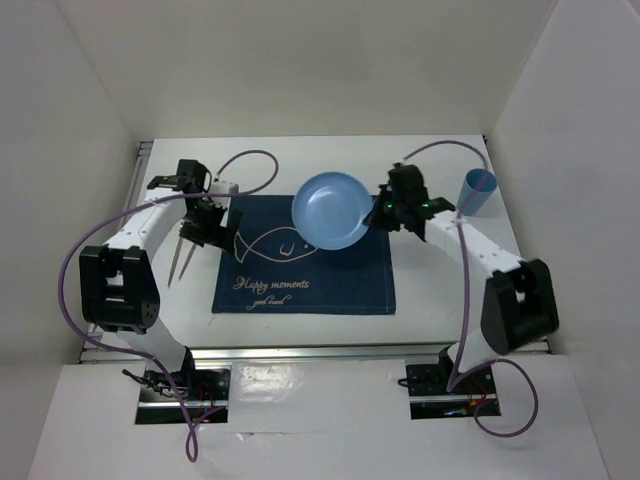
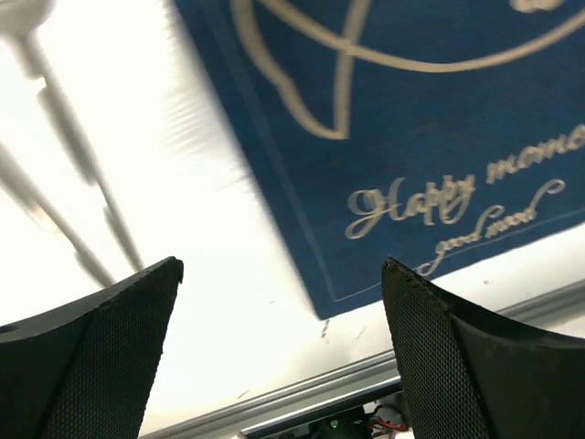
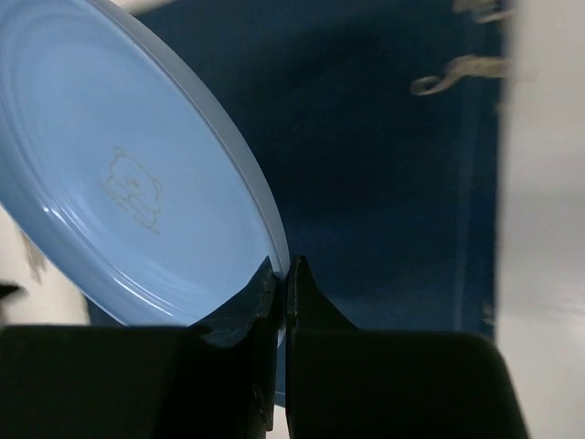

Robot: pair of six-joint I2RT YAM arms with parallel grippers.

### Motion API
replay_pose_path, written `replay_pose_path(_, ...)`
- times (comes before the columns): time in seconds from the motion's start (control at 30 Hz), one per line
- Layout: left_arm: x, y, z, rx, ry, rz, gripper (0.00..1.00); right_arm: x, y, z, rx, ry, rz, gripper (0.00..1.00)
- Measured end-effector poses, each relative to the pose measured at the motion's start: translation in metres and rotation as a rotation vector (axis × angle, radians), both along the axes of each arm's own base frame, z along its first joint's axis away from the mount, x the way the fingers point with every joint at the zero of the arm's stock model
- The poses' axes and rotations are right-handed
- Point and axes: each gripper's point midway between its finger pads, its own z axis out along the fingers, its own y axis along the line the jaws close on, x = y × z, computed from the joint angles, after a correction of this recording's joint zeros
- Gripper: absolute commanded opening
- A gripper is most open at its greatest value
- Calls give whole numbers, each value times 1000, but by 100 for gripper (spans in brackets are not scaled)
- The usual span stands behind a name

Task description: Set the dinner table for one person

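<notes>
Plate placement in hand: blue plate rim clenched by right hand at navy placemat far edge. Left hand spread wide, empty. Next: plate to be centred, laid flat.

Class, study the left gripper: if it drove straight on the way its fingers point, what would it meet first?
Probably the flat white tabletop, beside the edge of the navy blue cloth placemat; the open left gripper points down at it, though depth is unclear.

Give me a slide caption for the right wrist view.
The right gripper clamps the blue plate by its rim, navy placemat behind.
</notes>
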Motion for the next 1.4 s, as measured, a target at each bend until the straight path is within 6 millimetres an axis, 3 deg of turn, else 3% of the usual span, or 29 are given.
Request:
replay_pose_path(0.13,2,30,7,15,-20,110,96,-11,55,-50,-69,103,233,0)
replay_pose_path(0.27,-3,55,6,37,-17,189,96,-31,67,-105,-127,242,335,0)
replay_pose_path(0.33,-10,60,3,44,-5,204,96,-36,71,-114,-111,274,358,0)
replay_pose_path(0.57,-17,61,0,46,9,212,96,-36,79,-114,-84,272,400,0)
replay_pose_path(0.6,-17,61,0,46,8,213,96,-36,80,-114,-82,275,405,3)
replay_pose_path(0.7,-17,61,1,46,5,211,96,-35,83,-113,-77,273,429,49)
replay_pose_path(0.77,-17,62,1,53,3,207,93,-34,84,-113,-81,273,444,70)
replay_pose_path(0.83,-15,66,1,70,-8,196,90,-33,84,-113,-93,273,457,75)
replay_pose_path(1.03,4,92,-16,210,-26,134,74,-29,82,-95,-107,239,459,76)
replay_pose_path(1.1,16,98,-28,242,-11,105,68,-26,81,-77,-102,196,450,76)
replay_pose_path(1.3,57,107,-50,276,11,54,64,-14,68,-2,-53,10,390,76)
replay_pose_path(1.4,64,106,-59,268,23,42,62,-11,58,16,-42,-33,360,76)
